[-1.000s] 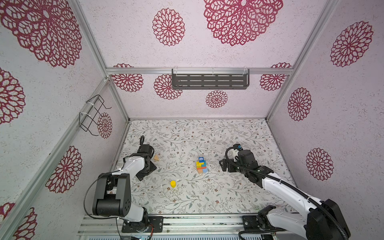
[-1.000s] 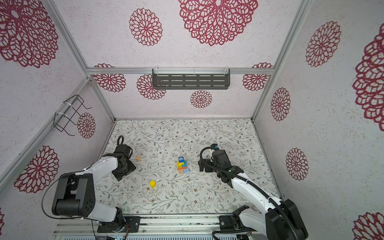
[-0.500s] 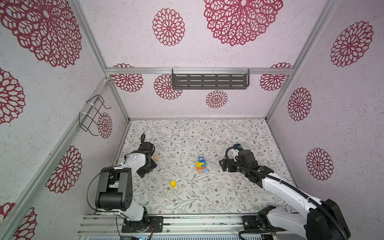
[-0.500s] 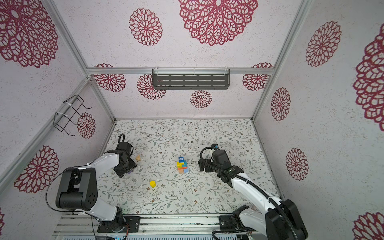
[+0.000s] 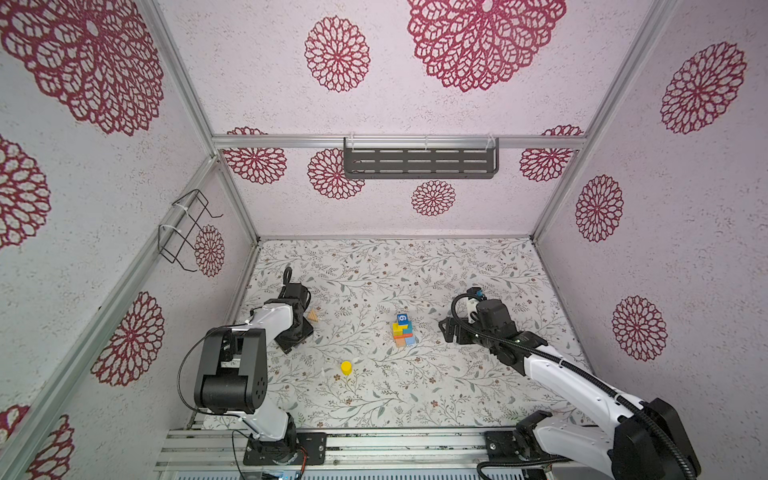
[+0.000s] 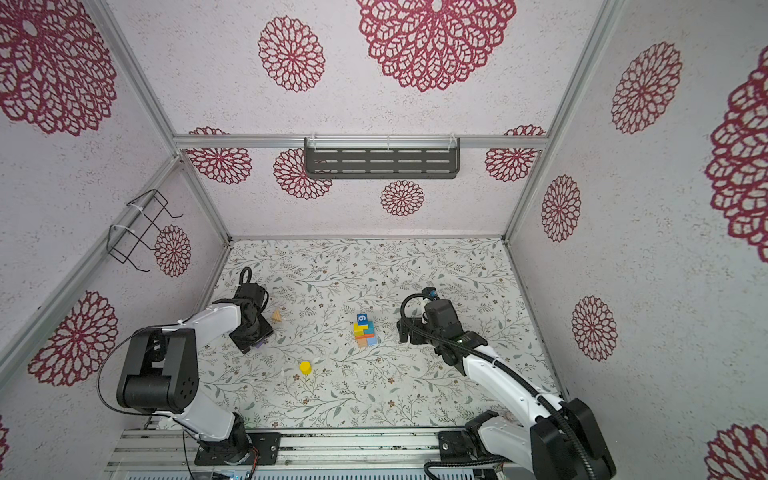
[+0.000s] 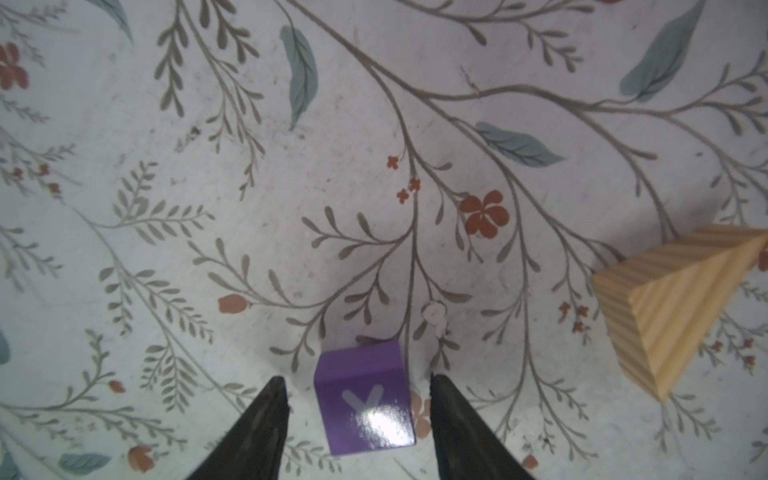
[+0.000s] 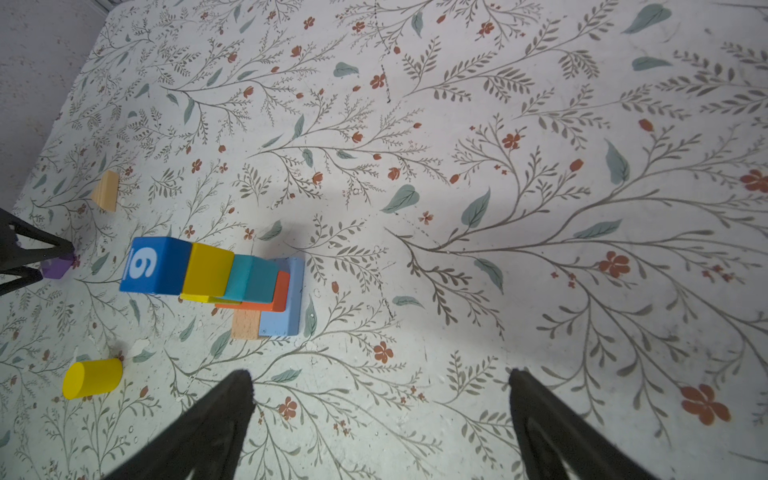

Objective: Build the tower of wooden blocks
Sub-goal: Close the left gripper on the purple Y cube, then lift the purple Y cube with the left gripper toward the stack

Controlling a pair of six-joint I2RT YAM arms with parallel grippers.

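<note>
Wood block tower (image 8: 232,282), six blocks stacked, three loose blocks (image 8: 92,378)

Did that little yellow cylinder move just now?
No. The yellow cylinder stands exactly where it was, measured against the block tower in a top view.

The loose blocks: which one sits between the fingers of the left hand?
The purple cube marked Y; the bare wooden wedge and the yellow cylinder lie outside the left hand.

In both top views, left of centre, the left gripper (image 5: 293,338) nearly hides the small purple wooden cube (image 7: 363,399); the left wrist view crops the bare wooden wedge (image 7: 665,307).
</note>
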